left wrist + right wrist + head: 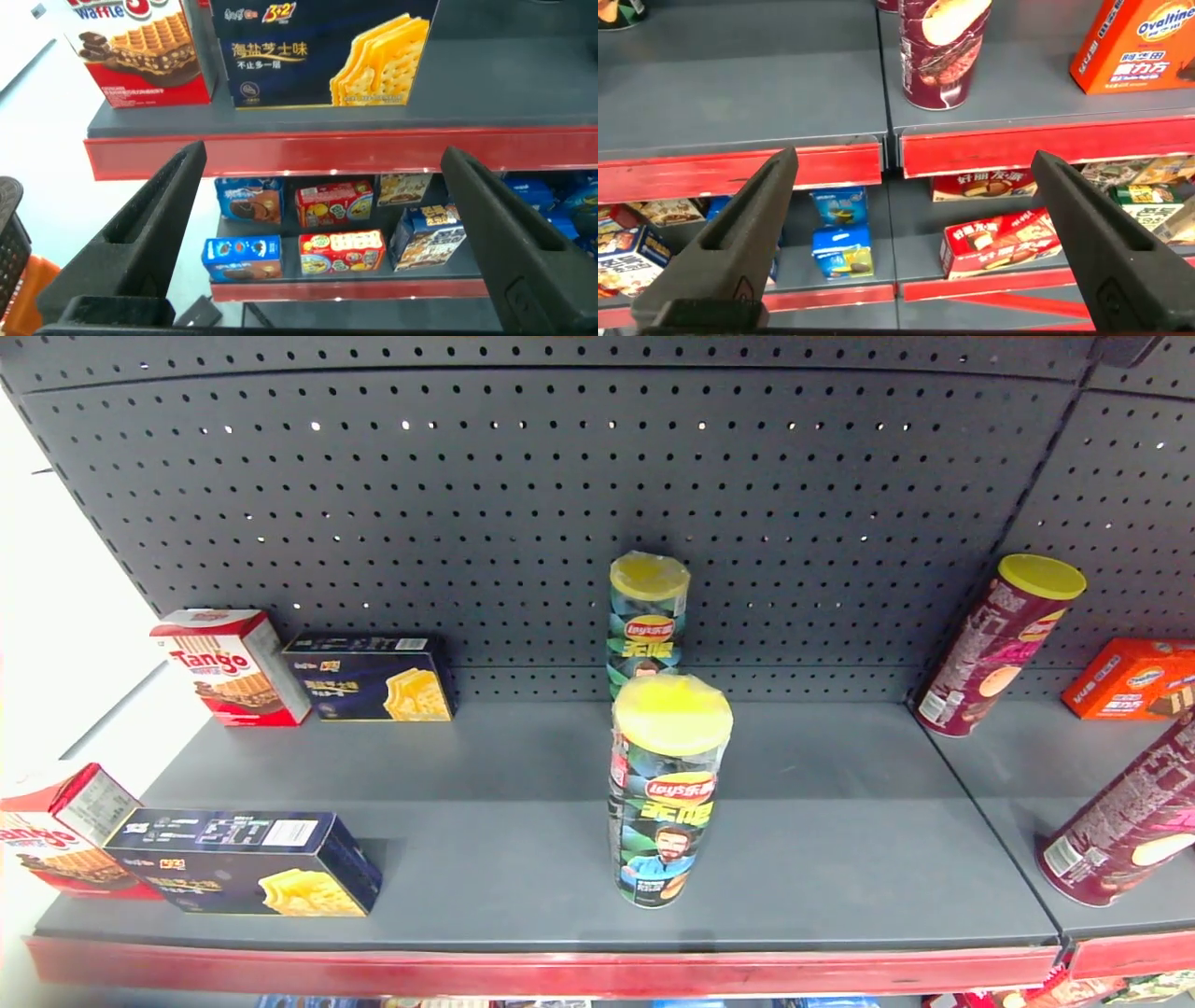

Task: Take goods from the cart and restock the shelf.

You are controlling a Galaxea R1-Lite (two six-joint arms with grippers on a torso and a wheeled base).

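Standing upright near the shelf's (pixel 822 840) front edge, mid-span, is the front chip can (pixel 667 793), yellow lid up, long axis vertical. A 2nd can (pixel 646 616) stands right behind it, at the back panel.

Nothing's in either claw, so I'd judge the restock is between fetches.
- **Left claw** (pixel 322 159): spread wide & empty, below and out in front of the shelf's red front lip, near the front-left corner. The navy cracker box (pixel 322 51) and red wafer box (pixel 140 51) sit at that edge.
- **Right claw** (pixel 915 159): likewise spread & empty. It faces the lip at the seam w/ the next bay, just under a maroon can (pixel 943 47) and near an orange box (pixel 1139 42).

So the shelf goods lie up and ahead of both claws. The front chip can is approx. midway betw. them, neither arm plainly nearer.

Next pick prob. calls for turning to the cart. A dark mesh thing (pixel 7 243), cut off at the frame edge, is poss. it; can't tell. Lower-shelf boxes (pixel 332 252) are partly hidden behind the fingers (pixel 140 243).
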